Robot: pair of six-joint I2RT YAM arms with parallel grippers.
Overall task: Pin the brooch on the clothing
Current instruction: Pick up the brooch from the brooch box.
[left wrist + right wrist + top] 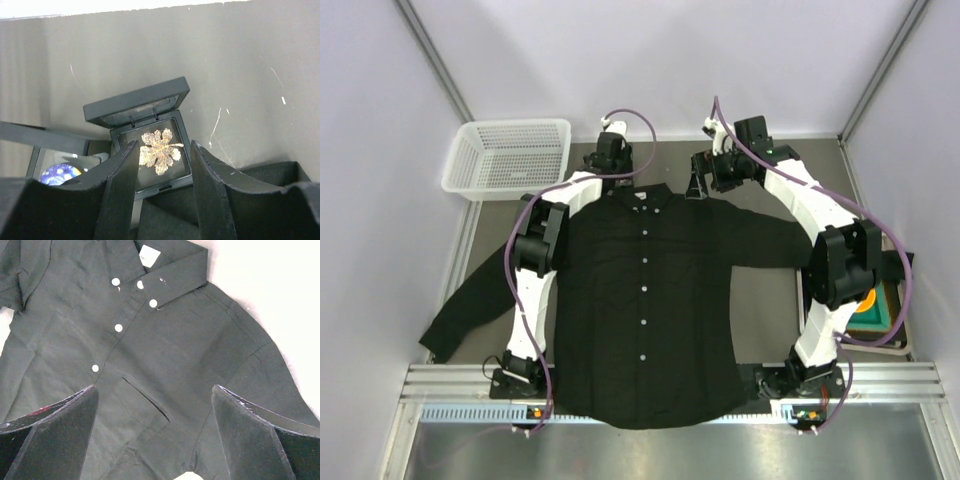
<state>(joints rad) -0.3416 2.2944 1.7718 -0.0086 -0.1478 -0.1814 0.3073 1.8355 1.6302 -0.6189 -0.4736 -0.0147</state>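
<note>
Your left gripper (165,148) stands open with nothing between its fingers (122,185). Through the gap you see the gold leaf-shaped brooch (159,151) lying in its small black hinged box (136,102), lid raised, on the grey table (240,75). At 9 o'clock of that box sits another black case (35,157) holding a round blue starry piece (59,173). Your right gripper (154,390) is spread wide and empty above the black collared button-up shirt (610,320), facing its collar (175,270) and chest pocket slit (145,399). From overhead, the shirt lies flat mid-table, collar toward 12 o'clock. Both grippers sit by the collar end, at 12 and 1 o'clock, and a white plastic mesh basket (510,155) rests at 10 o'clock.
</note>
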